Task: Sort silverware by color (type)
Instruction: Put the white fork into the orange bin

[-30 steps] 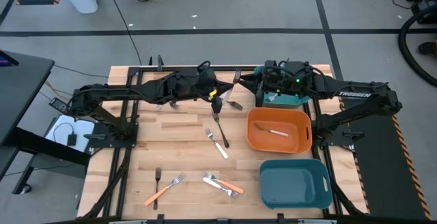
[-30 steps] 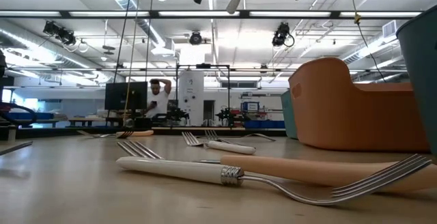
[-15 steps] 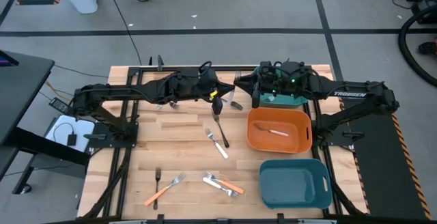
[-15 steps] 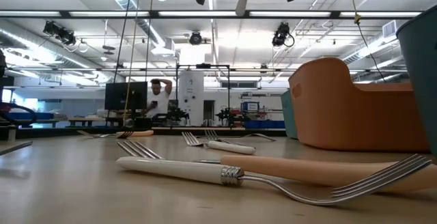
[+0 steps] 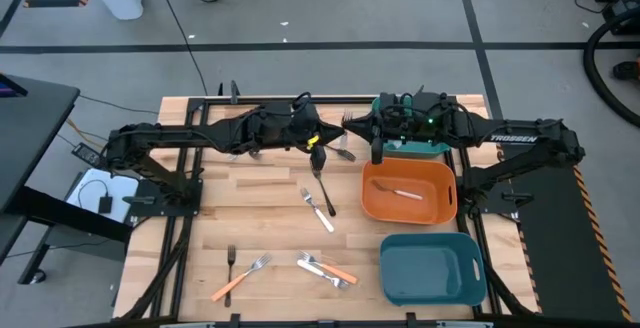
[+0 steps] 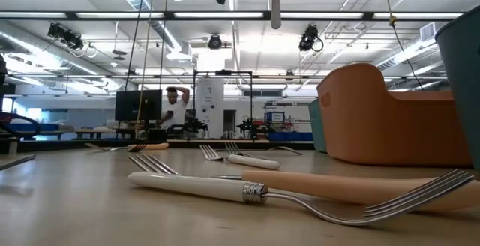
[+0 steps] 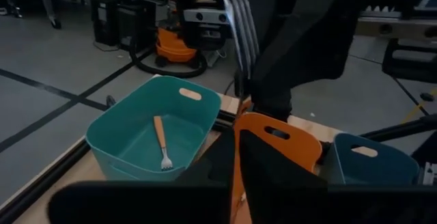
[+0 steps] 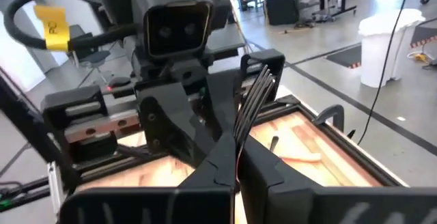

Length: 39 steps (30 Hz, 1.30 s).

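High view: we see both arms meeting above the tabletop's 12 o'clock edge.
Right tool (image 5: 350, 125): clamped shut on a fork (image 8: 251, 101), tines jutting past its tips.
Left tool (image 5: 322, 136): at 9 o'clock of that fork; it is barely open.
Other forks (image 5: 318, 209): scattered toward 6 o'clock.
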Tool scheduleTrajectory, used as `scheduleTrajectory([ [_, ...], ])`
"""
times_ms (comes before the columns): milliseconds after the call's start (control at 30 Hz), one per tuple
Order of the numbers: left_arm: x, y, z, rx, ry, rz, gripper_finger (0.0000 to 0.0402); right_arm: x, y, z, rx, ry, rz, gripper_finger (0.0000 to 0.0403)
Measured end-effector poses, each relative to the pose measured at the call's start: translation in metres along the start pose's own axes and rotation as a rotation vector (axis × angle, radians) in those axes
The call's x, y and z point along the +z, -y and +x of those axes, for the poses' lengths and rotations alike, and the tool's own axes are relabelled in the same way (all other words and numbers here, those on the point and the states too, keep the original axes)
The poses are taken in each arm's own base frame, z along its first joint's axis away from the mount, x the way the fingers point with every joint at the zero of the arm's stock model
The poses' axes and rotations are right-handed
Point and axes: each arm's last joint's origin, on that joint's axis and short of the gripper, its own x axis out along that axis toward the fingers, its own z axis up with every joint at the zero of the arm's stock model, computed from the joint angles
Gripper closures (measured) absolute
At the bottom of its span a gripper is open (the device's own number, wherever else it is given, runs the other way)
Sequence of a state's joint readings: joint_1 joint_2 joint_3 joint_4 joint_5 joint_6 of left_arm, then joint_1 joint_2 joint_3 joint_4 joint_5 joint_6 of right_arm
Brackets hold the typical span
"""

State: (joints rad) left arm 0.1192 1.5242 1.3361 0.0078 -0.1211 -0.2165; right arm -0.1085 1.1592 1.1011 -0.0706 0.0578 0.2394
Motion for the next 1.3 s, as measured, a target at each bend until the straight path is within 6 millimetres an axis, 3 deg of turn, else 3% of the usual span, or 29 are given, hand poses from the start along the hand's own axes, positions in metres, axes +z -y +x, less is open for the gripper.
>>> scheduleTrajectory([
  [167,0.000,-0.001,0.000,0.011,-0.003,0.004,0.0330,-0.004,-0.005,-0.013,0.008,-0.069,-0.007,0.0395],
  [367,-0.006,-0.003,-0.004,0.027,-0.088,0.015,0.0299,-0.010,-0.005,-0.046,-0.069,-0.199,0.012,0.0396],
  [633,-0.036,-0.010,-0.005,0.093,-0.378,0.051,0.0302,-0.049,0.000,-0.078,-0.211,-0.651,0.097,0.0395],
  [733,-0.052,-0.013,0.001,0.114,-0.480,0.063,0.0305,-0.062,0.000,-0.078,-0.246,-0.799,0.112,0.0395],
  [967,-0.070,-0.014,0.014,0.126,-0.547,0.073,0.0306,-0.080,-0.008,-0.058,-0.171,-0.970,0.098,0.0385],
  [1300,-0.076,-0.015,0.018,0.130,-0.576,0.089,0.0306,-0.108,-0.015,-0.030,-0.238,-1.119,0.023,0.0322],
])
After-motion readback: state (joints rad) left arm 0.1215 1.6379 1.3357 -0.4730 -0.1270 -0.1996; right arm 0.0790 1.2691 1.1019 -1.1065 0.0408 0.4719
